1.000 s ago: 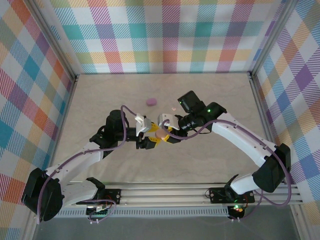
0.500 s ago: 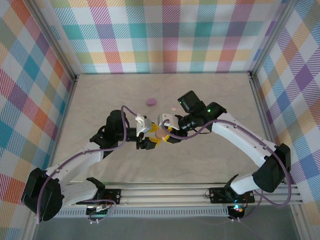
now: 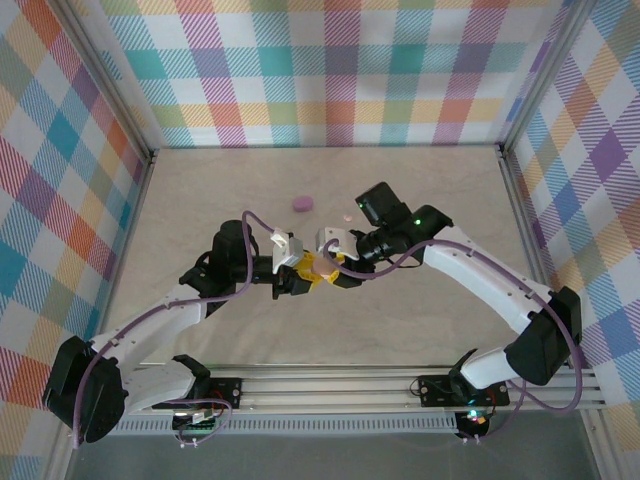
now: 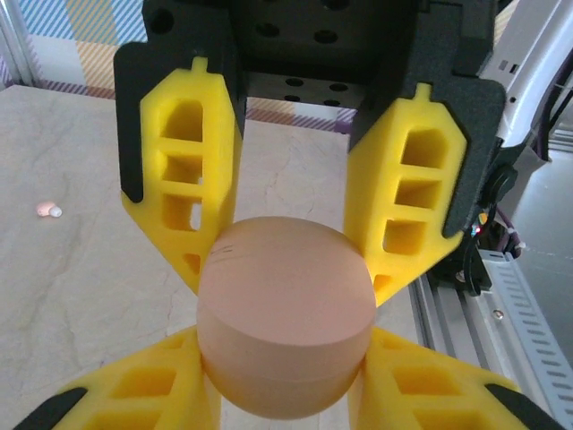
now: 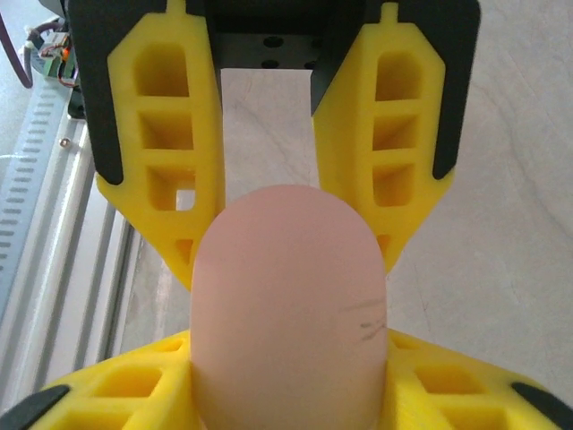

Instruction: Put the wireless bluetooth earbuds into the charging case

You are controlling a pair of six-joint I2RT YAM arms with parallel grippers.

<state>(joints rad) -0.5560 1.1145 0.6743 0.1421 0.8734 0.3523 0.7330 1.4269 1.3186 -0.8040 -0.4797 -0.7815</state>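
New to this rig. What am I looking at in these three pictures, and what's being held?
Two robot arms stand on a beige marbled table, each ending in a yellow two-finger gripper. The wide picture looks down from above; the other two come from wrist cameras. On the table lie a lilac round puck and a tiny pink earbud. The left gripper is shut on a round peach-pink case; the right gripper flanks it from the opposite side, grip unclear.
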